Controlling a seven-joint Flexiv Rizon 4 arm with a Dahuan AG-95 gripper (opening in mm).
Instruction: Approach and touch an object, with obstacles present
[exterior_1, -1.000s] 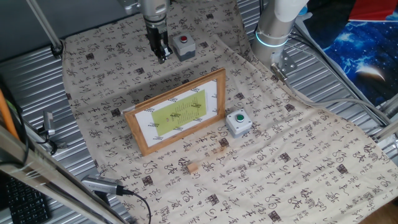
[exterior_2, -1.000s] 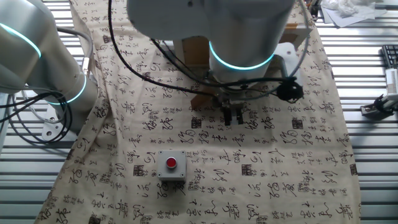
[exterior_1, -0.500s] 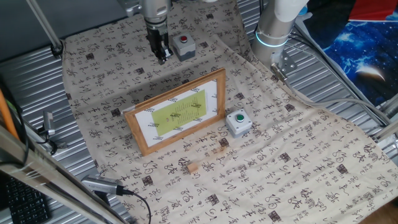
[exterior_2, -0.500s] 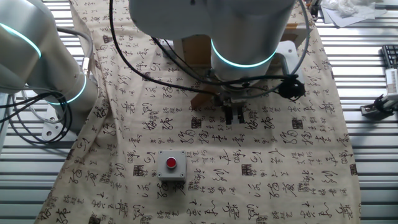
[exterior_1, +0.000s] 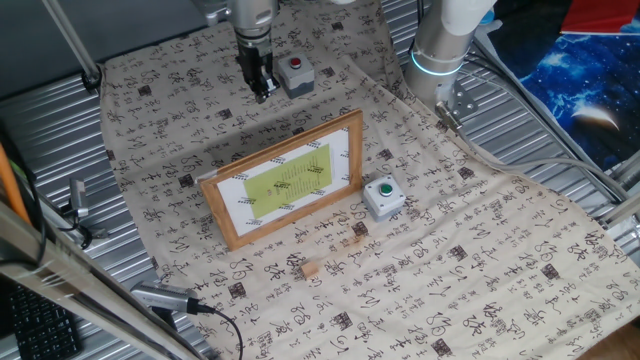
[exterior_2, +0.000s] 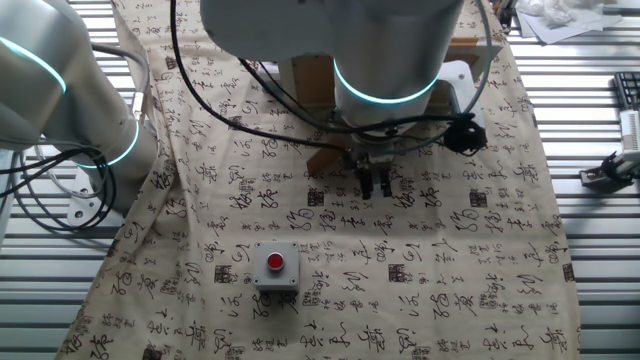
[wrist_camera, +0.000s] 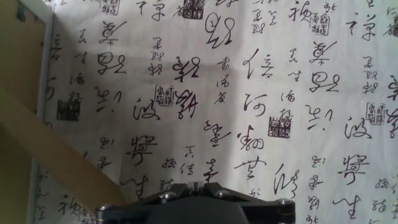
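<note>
The tiny tan wooden cube (exterior_1: 310, 268) lies on the patterned cloth in front of the picture frame (exterior_1: 290, 178), near the table's front. The frame stands upright, its yellow-green sheet facing the front. My gripper (exterior_1: 262, 94) hangs behind the frame, next to the red button box (exterior_1: 295, 73), with the fingers together and nothing between them. In the other fixed view the gripper (exterior_2: 375, 188) hovers well above the cloth, and the frame's wooden back (exterior_2: 318, 80) shows behind the arm. The cube is hidden there and in the hand view, where the gripper (wrist_camera: 196, 184) points down at bare cloth.
A grey box with a green button (exterior_1: 383, 197) stands at the frame's right end. The red button box also shows in the other fixed view (exterior_2: 275, 265). The frame's back and prop leg (wrist_camera: 50, 155) fill the hand view's left side. A second small tan bit (exterior_1: 352, 240) lies near the cube.
The gripper has hardly moved; the wrist has shifted very slightly. Nothing on the cloth has moved.
</note>
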